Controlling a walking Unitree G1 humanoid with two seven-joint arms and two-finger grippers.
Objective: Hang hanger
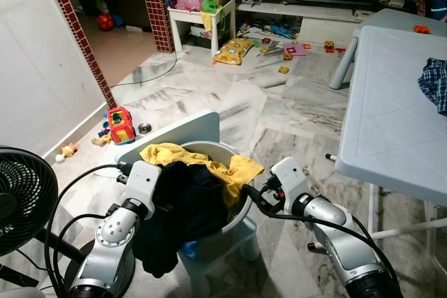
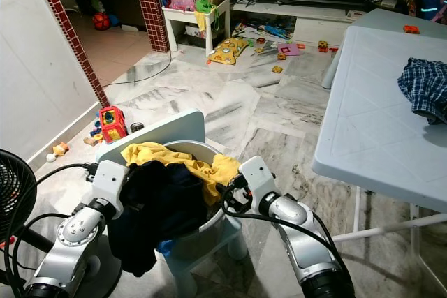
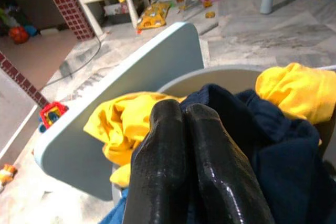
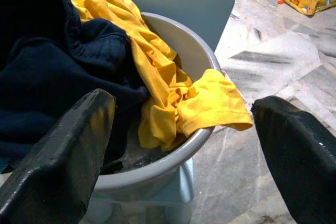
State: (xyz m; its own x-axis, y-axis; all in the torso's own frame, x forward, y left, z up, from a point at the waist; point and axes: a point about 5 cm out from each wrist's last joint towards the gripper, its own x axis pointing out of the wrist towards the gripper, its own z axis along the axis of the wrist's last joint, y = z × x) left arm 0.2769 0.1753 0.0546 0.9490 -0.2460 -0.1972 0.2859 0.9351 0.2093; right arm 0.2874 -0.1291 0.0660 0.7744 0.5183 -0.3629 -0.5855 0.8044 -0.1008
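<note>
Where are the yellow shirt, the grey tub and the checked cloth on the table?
Yellow shirt (image 4: 210,106), right wrist view, on the flap hanging over the rim.
Grey tub (image 4: 173,30), right wrist view, on its inner wall.
Checked cloth (image 2: 424,85), right eye view, on its middle.

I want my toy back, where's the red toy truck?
The red toy truck sits on the marble floor on the robot's left, near the white wall, just beyond the pale blue chair holding the laundry basin.

A small pale blue chair (image 1: 183,132) holds a grey basin (image 4: 173,156) heaped with yellow and navy clothes. Beside it, a checked shirt (image 2: 424,87) lies on the pale table (image 2: 370,130). Toys litter the marble floor (image 1: 279,113).
</note>
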